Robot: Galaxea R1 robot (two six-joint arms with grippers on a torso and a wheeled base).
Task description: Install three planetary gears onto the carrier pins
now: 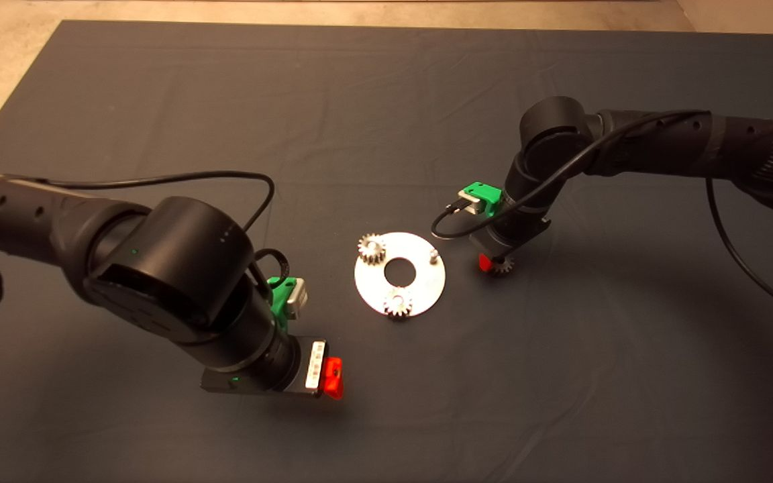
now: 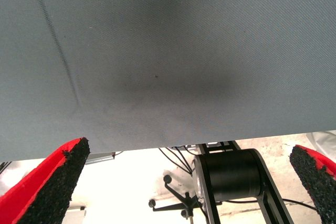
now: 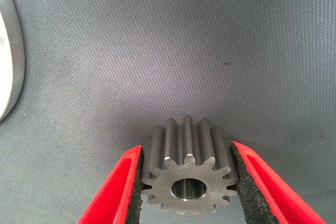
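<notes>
Here two planetary gears (image 1: 372,249) sit on carrier pins, one pin (image 1: 433,254) bare; the right gripper (image 3: 187,182) clamps the third gear (image 3: 186,174), the left gripper (image 1: 333,378) wide open, empty.

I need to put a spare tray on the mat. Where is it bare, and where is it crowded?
Bare: the mat beyond the disc, and the near strip. Crowded: the middle, where the left end effector, the disc and the right end effector with its gear sit.

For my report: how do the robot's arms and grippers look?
Both arms are black, rounded tubes with loose black cables. The left gripper has a green mount, a white label and red fingers with black pads. The right gripper looks alike.
</notes>
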